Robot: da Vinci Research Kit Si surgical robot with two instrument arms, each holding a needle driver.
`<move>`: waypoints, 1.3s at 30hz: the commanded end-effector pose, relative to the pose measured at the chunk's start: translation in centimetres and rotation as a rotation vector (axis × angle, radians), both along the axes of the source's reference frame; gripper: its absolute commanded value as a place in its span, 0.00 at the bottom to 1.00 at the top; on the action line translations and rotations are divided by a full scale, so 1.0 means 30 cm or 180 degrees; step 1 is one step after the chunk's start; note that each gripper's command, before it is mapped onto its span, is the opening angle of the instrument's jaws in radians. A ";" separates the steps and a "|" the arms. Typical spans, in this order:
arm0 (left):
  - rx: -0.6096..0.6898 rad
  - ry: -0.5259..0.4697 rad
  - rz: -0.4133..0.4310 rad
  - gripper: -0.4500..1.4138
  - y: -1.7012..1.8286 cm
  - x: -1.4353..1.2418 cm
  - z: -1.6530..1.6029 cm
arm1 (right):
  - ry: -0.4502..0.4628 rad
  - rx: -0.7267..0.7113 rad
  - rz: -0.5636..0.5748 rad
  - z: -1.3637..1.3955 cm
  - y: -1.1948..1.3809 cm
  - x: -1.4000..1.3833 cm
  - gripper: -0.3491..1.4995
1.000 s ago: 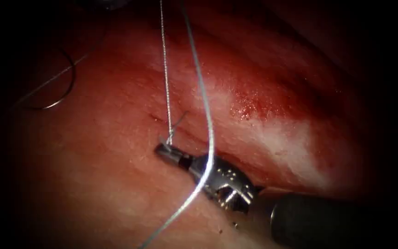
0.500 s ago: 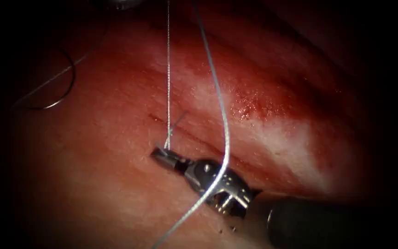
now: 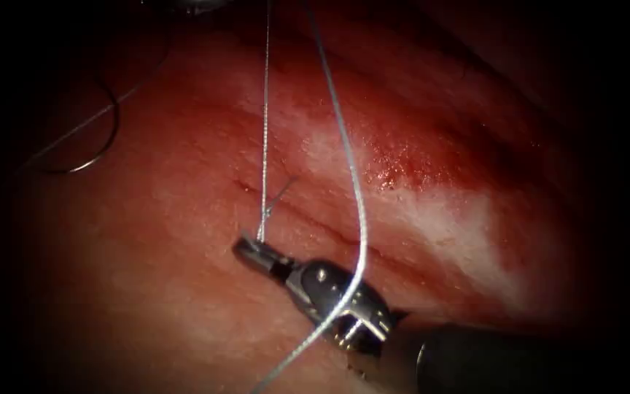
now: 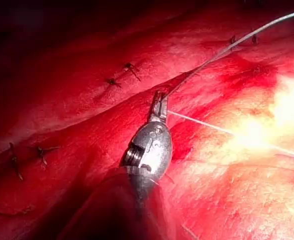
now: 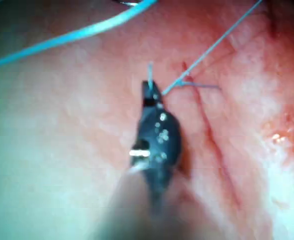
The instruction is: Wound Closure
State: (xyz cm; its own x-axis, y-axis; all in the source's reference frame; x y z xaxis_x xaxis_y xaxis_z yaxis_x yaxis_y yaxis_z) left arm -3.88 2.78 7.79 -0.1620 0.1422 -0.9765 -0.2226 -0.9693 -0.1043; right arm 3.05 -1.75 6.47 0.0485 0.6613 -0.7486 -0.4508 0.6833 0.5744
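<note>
At far left the curved needle lies loose on the tissue, well left of the cut and not in it; neither hand holds it. It looks thin, stiff and slippery, best taken on its curve away from the point. The thread runs taut from above down to a knot at the cut, with a short cut end beside it. I judge the thread light, limp and easily frayed, so a firm hold close to the knot suits it. The right hand, just left of the cut, is closed on the thread's short end by the knot. A slack strand drapes across this hand's wrist and could snag. Further right, red fluid wets the soft tissue.
</note>
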 end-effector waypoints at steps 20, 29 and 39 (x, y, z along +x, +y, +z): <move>0.0144 -0.0389 0.0257 0.00 -0.013 -0.0024 -0.020 | -0.0092 0.0092 0.0131 -0.0091 0.0104 -0.0063 0.78; 0.0233 -0.0563 0.0362 0.00 -0.019 0.0004 -0.040 | -0.0099 0.0305 0.0297 -0.0159 0.0157 -0.0144 0.73; 0.0202 -0.0660 0.0428 0.00 -0.024 0.0049 -0.061 | -0.0032 0.0585 0.0468 -0.0057 0.0265 -0.0150 0.76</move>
